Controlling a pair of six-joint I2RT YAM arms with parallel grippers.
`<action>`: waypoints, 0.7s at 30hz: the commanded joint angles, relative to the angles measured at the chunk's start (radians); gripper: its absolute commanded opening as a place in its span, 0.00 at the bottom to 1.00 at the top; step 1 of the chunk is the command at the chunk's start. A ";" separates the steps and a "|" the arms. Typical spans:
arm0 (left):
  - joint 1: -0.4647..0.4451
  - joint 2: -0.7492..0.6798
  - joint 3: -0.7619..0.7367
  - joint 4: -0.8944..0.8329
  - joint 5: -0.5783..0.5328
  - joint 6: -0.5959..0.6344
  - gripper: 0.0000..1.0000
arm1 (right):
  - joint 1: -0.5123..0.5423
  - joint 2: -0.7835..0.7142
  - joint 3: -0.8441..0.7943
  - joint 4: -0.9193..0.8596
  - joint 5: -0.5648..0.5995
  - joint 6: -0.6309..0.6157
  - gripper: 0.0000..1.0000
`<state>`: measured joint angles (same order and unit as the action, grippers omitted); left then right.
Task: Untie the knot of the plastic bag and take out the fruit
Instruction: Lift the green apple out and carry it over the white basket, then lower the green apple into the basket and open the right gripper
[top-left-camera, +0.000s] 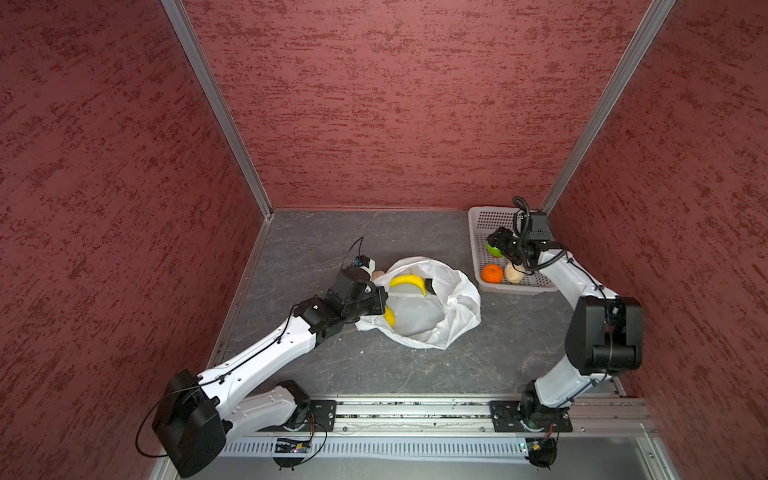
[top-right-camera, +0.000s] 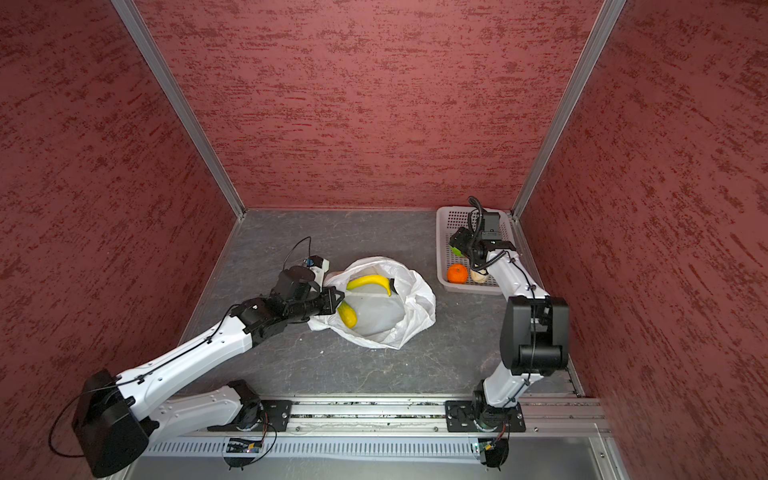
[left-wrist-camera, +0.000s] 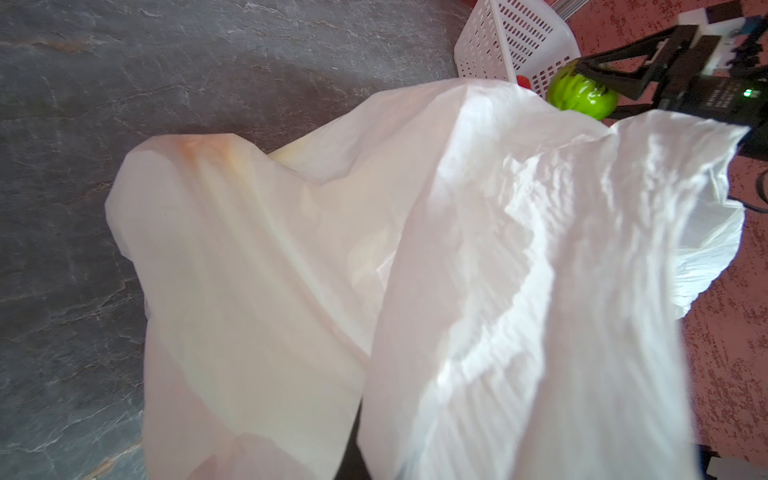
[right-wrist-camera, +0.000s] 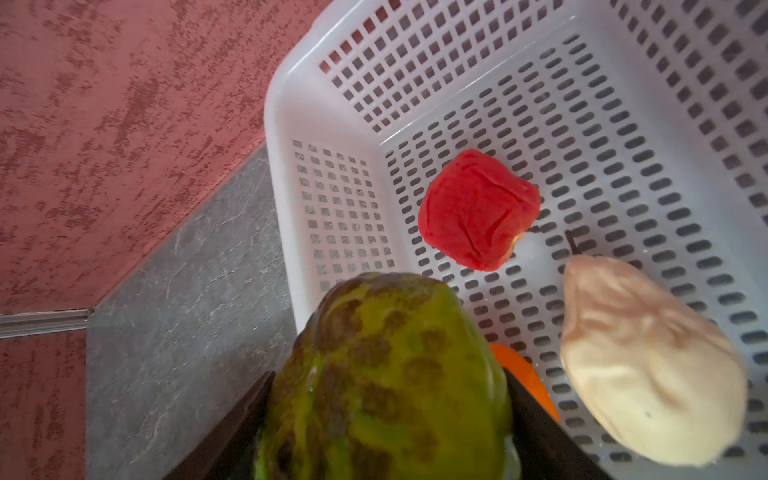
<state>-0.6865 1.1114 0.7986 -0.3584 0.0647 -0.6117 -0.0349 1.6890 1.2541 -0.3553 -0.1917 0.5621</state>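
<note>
Jaws of the right gripper (top-left-camera: 497, 245) grip a green fruit (right-wrist-camera: 386, 382) over the left rim of the basket (top-left-camera: 472, 232), far right; released here it may strike the rim and roll away; the left gripper (top-right-camera: 332, 301), closed, pinches the plastic bag (top-left-camera: 457, 303), centre, banana (top-left-camera: 409, 282) inside

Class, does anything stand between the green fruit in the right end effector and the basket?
Nothing visible does. The green fruit hangs over the open basket; the orange, red fruit and beige fruit lie on its floor, seemingly beside the drop spot.
</note>
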 joint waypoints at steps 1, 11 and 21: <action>-0.001 -0.004 0.025 0.009 -0.019 0.011 0.00 | -0.002 0.044 0.039 0.053 -0.003 -0.030 0.56; -0.002 -0.005 0.017 0.018 -0.025 0.004 0.00 | -0.003 0.093 0.054 0.028 0.024 -0.042 0.75; -0.002 -0.001 0.018 0.026 -0.020 0.003 0.00 | -0.002 0.088 0.057 0.007 0.032 -0.051 0.93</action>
<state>-0.6865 1.1114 0.7986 -0.3550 0.0502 -0.6128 -0.0345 1.7805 1.2831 -0.3412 -0.1799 0.5217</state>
